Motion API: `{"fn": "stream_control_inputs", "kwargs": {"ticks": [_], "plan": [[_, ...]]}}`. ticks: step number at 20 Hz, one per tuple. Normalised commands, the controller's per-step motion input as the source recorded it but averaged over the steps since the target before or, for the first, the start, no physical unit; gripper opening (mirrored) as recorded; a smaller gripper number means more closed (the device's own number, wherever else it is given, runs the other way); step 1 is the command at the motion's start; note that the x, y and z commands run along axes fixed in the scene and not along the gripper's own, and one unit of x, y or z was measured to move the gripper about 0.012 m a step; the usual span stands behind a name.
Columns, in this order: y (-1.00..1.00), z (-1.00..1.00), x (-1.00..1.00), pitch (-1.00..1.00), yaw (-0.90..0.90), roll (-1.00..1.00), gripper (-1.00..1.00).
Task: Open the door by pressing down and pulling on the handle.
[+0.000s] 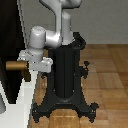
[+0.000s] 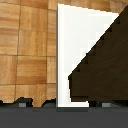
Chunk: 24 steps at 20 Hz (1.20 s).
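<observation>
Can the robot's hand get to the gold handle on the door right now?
Probably yes. In the exterior view the gripper sits right at the handle, apparently just above it, with nothing between them. Whether the fingers already touch it is too blurry to tell.

The dark door (image 1: 9, 45) stands upright in its white frame (image 1: 25, 95). The brass handle (image 1: 16, 65) juts horizontally from its face.
</observation>
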Motion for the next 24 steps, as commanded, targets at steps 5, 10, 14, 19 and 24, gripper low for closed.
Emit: {"fn": "stream_control_inputs", "kwargs": {"ticks": [5, 10, 14, 19, 24], "plan": [[0.00, 0.00, 0.00, 0.00, 0.00, 0.00, 1.00], [0.00, -0.40, 0.00, 0.00, 0.00, 0.00, 1.00], [0.00, -0.25, 0.00, 0.00, 0.00, 0.00, 1.00], [0.20, 0.00, 0.00, 0.00, 0.00, 0.00, 1.00], [0.20, 0.00, 0.00, 0.00, 0.00, 0.00, 1.00]]}}
